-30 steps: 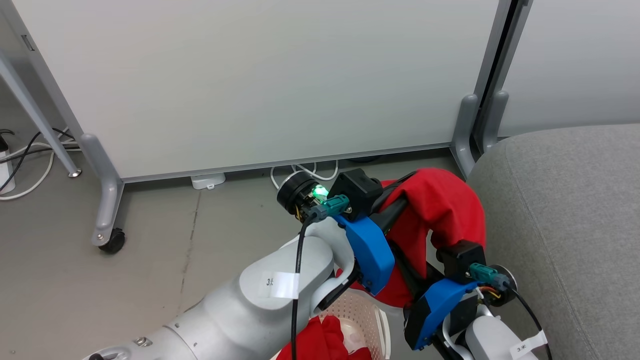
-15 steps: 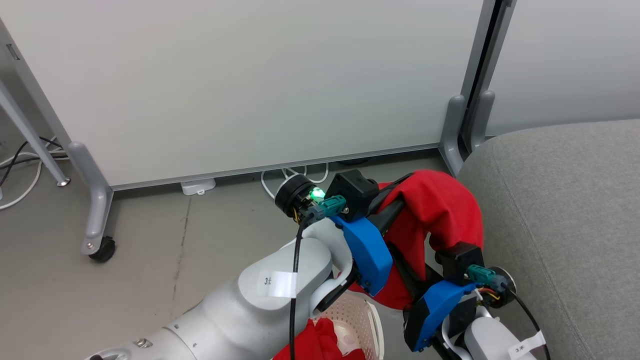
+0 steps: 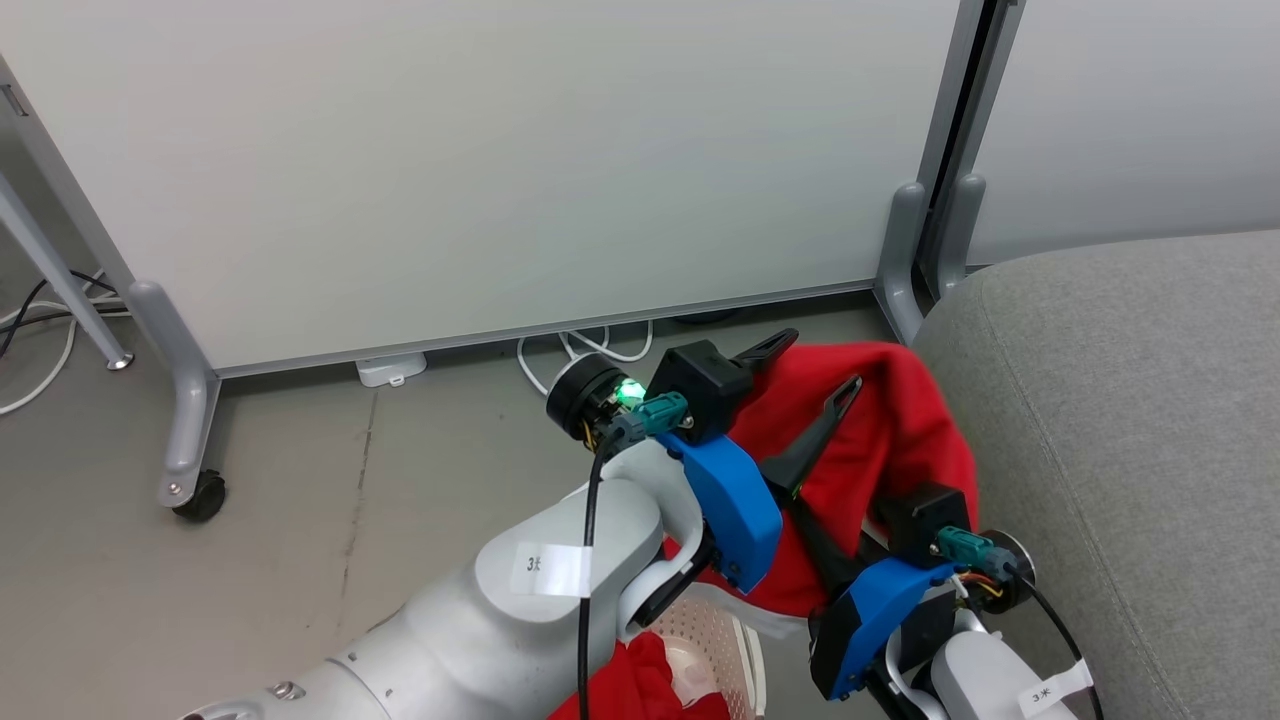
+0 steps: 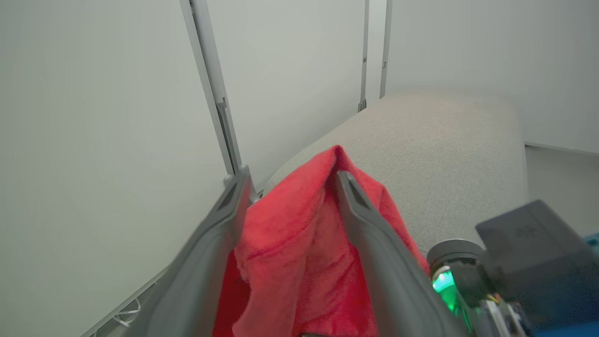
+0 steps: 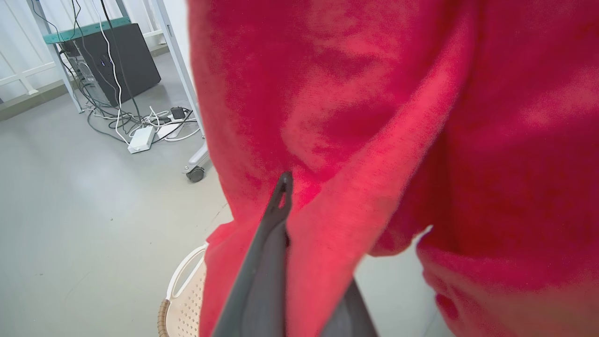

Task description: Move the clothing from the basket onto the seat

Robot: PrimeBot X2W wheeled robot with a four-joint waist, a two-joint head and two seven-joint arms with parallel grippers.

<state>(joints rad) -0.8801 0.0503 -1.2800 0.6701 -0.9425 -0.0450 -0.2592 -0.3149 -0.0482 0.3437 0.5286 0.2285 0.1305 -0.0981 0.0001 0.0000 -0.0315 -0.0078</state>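
Clothing [image 3: 900, 440], red with a white trim, hangs at lower centre-right of the head view, just beside the seat [image 3: 1120, 400] edge, with the basket [image 3: 745, 650] at the bottom edge. Left gripper [image 3: 822, 358] is spread wide, fabric lying loose between its fingers, unclamped. Right gripper [image 5: 299, 187] sits under draped cloth, one finger visible; it is shut, pinching the cloth

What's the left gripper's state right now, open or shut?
Open. The left gripper has its two fingers spread well apart, with the red clothing draped loosely between them, not pinched.
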